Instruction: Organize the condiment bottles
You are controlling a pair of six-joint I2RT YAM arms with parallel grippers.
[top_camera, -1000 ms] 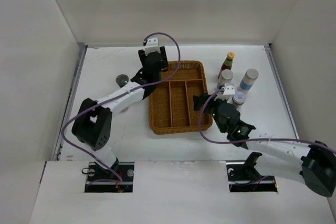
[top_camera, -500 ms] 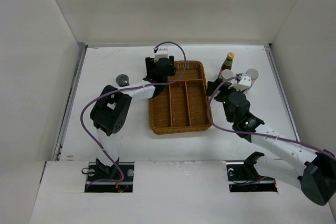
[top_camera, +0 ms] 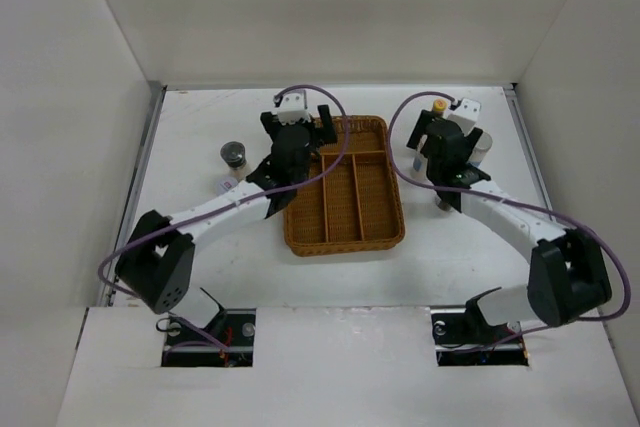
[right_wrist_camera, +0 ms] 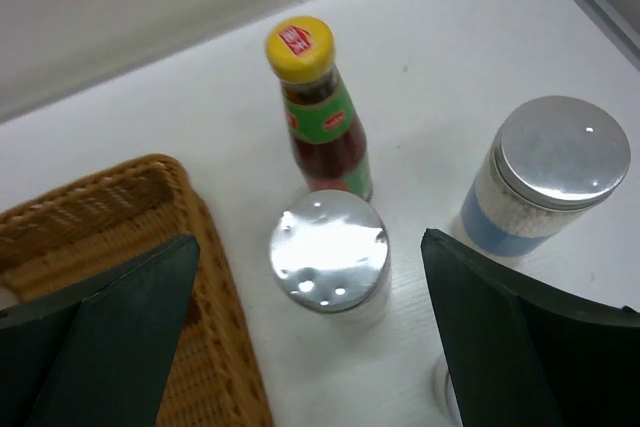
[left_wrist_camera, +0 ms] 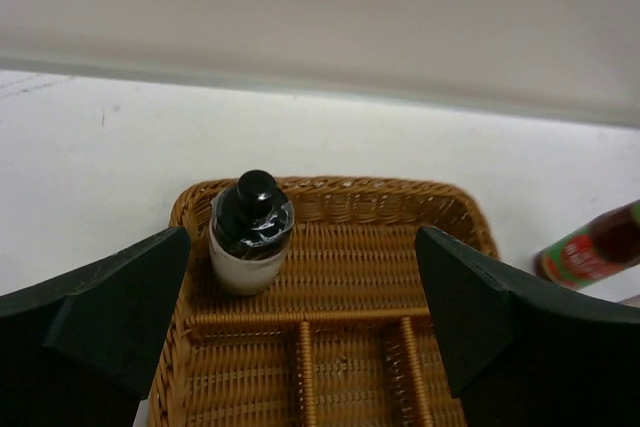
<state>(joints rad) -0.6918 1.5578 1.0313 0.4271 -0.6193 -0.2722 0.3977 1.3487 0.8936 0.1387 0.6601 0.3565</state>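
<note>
A black-capped bottle (left_wrist_camera: 250, 232) stands upright in the far-left corner of the brown wicker tray (left_wrist_camera: 400, 277). My left gripper (left_wrist_camera: 302, 247) hangs open above it and touches nothing; from above it (top_camera: 297, 119) covers that corner. My right gripper (right_wrist_camera: 310, 247) is open above a silver-lidded jar (right_wrist_camera: 330, 252), one finger on each side, apart from it. Behind the jar stands the slim red bottle with a yellow cap (right_wrist_camera: 315, 107). A blue-labelled jar (right_wrist_camera: 545, 177) stands to the right. In the top view the right gripper (top_camera: 443, 132) hides most of this group.
A dark jar (top_camera: 233, 154) and a small pale item (top_camera: 228, 185) sit on the table left of the tray (top_camera: 343, 217). The tray's edge (right_wrist_camera: 100, 217) lies close to the left of the right gripper. Walls enclose the table on three sides.
The left gripper opened and let go of the black-capped bottle in the tray's far-left corner. The right arm swung from the tray's near right side to the far-right bottles.
</note>
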